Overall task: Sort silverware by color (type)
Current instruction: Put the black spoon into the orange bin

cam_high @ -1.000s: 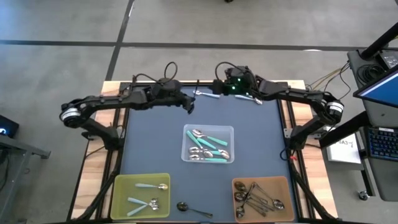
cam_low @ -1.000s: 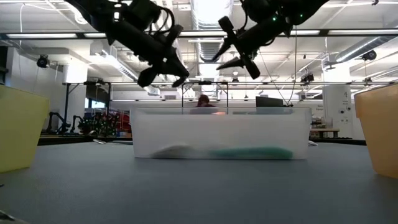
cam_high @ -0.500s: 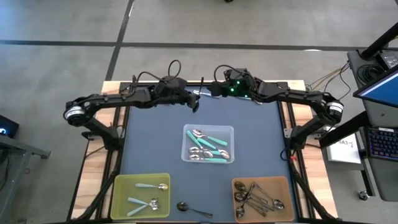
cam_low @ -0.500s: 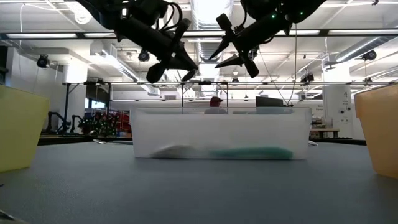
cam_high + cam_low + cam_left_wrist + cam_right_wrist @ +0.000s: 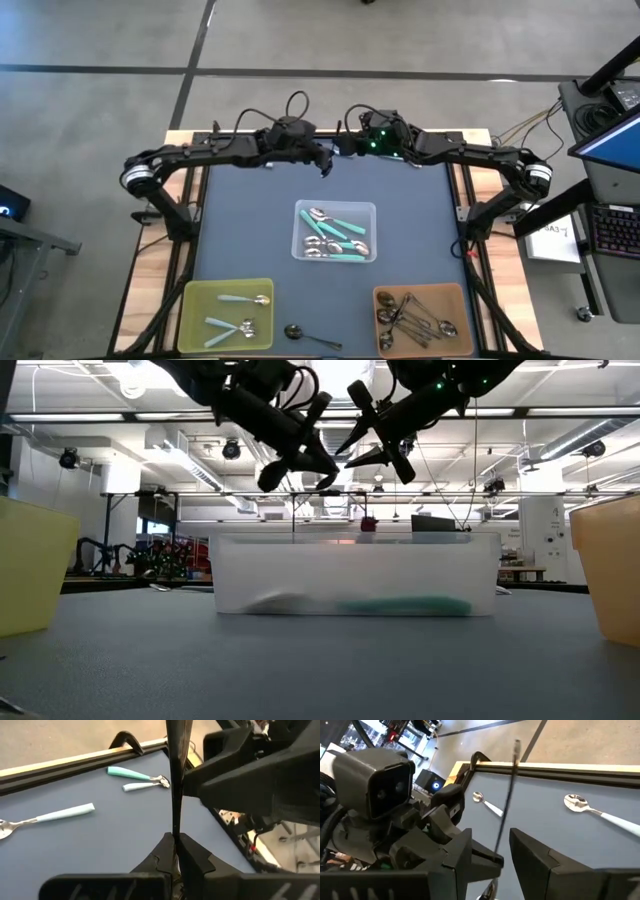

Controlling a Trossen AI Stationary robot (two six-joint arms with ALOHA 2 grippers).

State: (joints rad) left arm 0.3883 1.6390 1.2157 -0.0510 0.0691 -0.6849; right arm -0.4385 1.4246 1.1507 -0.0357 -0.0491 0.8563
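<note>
My left gripper [image 5: 326, 165] is high over the table's far edge, shut on a thin dark spoon [image 5: 177, 775] that stands nearly upright. My right gripper [image 5: 345, 148] is right beside it and open. Its two fingers [image 5: 540, 860] stand on either side of the spoon's handle [image 5: 507, 795]; I cannot tell whether they touch it. Below, on the mat, lie loose spoons: a teal one [image 5: 131, 772], a pale one [image 5: 65, 812], and two more [image 5: 590, 810] [image 5: 487, 805]. The clear bin [image 5: 297, 230] holds teal spoons. My left gripper pinches the dark spoon's thin handle [image 5: 175, 827] between its two fingers [image 5: 192, 852]. The fingers slant a little downward from the table's left and lie across the handle. The spoon is lifted clear of the table, nearly upright, its long end rising above the fingers.
A yellow bin [image 5: 190, 300] with pale-handled spoons stands near left, and a brown bin [image 5: 420, 288] with dark metal spoons stands near right. One dark spoon [image 5: 305, 333] lies between them at the near edge. A dark rail runs along the far edge.
My left gripper has carried the dark spoon toward the table's right and slightly up, closing in on my right gripper, so that the handle now stands between the right fingers. The spoon has stayed upright in the hold.
</note>
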